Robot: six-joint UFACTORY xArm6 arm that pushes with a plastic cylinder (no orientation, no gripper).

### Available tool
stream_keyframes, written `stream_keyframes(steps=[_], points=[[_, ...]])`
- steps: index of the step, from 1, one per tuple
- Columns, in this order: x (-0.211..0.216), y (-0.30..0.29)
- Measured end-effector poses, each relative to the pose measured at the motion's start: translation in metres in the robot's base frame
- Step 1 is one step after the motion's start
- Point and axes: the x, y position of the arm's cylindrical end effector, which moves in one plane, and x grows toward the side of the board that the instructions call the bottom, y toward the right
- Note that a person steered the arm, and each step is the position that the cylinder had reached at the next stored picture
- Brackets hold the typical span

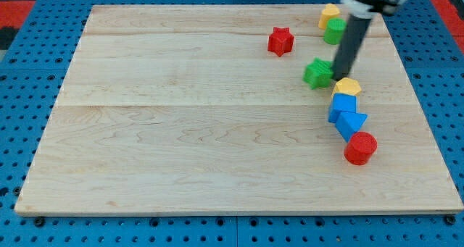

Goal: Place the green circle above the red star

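The green circle [334, 31] lies near the view's top right, just below a yellow block [330, 15]. The red star [280, 41] lies to its left, near the top of the wooden board [181, 131]. My dark rod comes down from the top right, passing just right of the green circle. My tip [338, 76] rests between a green star [317, 73] on its left and a yellow block [347, 87] just below it.
Below the lower yellow block stand a blue block [343, 106], a blue triangular block [352, 122] and a red cylinder [360, 148], in a line down the board's right side. Blue pegboard surrounds the board.
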Motion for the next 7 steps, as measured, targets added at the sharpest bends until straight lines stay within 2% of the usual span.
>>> stream_keyframes(steps=[3,4,5,6,7], points=[[-0.010,-0.050],[-0.009,-0.005],[-0.012,0.085],[-0.041,0.130],[-0.110,0.130]])
